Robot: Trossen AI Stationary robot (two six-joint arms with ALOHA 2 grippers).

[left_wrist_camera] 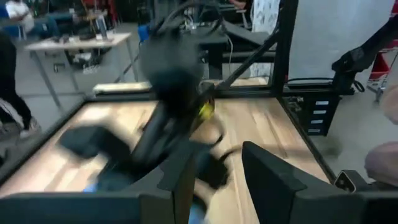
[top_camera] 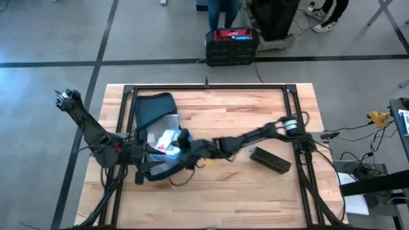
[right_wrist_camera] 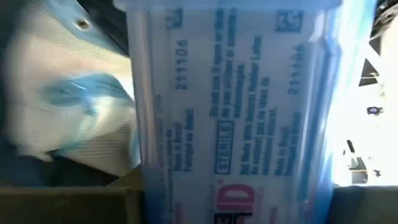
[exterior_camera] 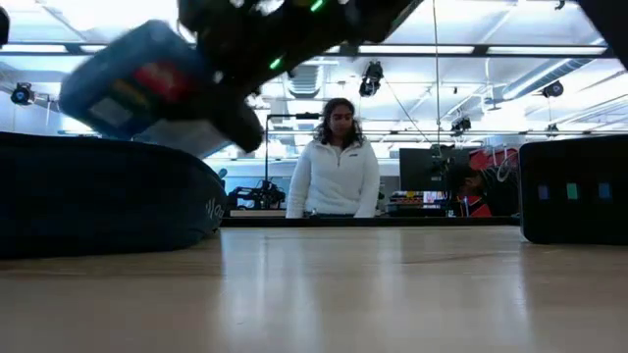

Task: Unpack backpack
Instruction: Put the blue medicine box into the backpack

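Backpack: I see the backpack point(top_camera: 155, 112) lying at 9 o'clock on the worktop point(top_camera: 255, 185).
Right end effector point(top_camera: 184, 139): at the backpack's 4 o'clock, clamped on a plastic box point(right_wrist_camera: 236, 112).
Left end effector point(top_camera: 148, 167): part open.

backpack point(top_camera: 153, 108) lies on the worktop point(top_camera: 243, 191) under both grippers' jaws; box point(top_camera: 270, 160) sits well off to the right gripper's point(top_camera: 185, 142) far side, near its arm.

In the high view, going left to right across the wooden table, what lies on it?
The backpack, open on the table's left part → right gripper over the backpack's opening, holding a clear plastic box → dark rectangular box lying alone to the right.
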